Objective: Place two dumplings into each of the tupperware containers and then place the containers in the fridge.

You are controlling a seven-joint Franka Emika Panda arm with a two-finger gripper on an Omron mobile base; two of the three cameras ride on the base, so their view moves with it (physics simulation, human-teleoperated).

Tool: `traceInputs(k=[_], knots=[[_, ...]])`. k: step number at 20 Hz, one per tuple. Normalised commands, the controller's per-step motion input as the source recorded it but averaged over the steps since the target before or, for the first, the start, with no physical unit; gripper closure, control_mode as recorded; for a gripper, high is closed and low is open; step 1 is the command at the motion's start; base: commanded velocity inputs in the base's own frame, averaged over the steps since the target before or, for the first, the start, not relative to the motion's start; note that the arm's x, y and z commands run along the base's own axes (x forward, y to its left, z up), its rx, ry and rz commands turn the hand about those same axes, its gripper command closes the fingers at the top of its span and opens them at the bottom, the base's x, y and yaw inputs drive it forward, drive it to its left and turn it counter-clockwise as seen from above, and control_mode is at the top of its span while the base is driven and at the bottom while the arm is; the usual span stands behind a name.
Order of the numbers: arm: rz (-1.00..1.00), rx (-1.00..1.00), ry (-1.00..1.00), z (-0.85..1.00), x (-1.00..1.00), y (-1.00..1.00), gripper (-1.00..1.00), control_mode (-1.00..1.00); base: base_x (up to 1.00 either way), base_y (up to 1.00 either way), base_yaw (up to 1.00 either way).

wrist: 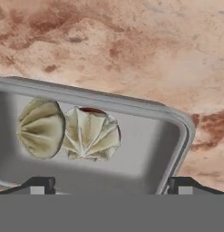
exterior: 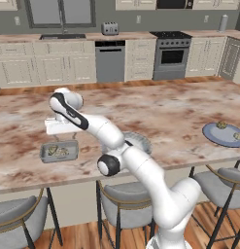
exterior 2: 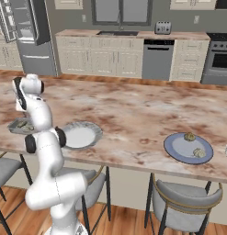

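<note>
- The tool (wrist: 109, 183) hangs just above a tupperware container (wrist: 177, 136) on the marble table (exterior: 155, 107), fingertips spread wide apart and holding nothing, likely because its load has been dropped.
- Two dumplings (wrist: 68, 129) lie touching side by side inside that container, its quota apparently met.
- Two more dumplings (exterior 2: 194, 144) wait on a blue plate (exterior 2: 179, 149) well apart to the right.
- One empty grey plate (exterior 2: 80, 135) sits near the arm.
- The fridge (exterior 2: 27, 36) stands open at the far left.

pale grey container (wrist: 177, 136), tan creased dumplings (wrist: 41, 128), seemingly reddish-brown marbled counter (wrist: 131, 45)
</note>
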Motion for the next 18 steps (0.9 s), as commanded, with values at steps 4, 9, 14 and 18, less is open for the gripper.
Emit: traceInputs(k=[4, 9, 14, 18], knots=[[-0.07, 0.03, -0.09, -0.66, 0.0, -0.64, -1.0, -1.0, 0.0, 0.0, 0.0], [-0.01, 0.08, -0.21, -0.56, -0.06, -0.31, -1.0, -1.0, 0.0, 0.0, 0.0], [-0.03, 0.09, -0.21, -0.36, -0.13, -0.45, -1.0, -1.0, 0.0, 0.0, 0.0], [-0.03, 0.16, -0.11, 0.22, -0.68, -0.64, -1.0, -1.0, 0.0, 0.0, 0.0]])
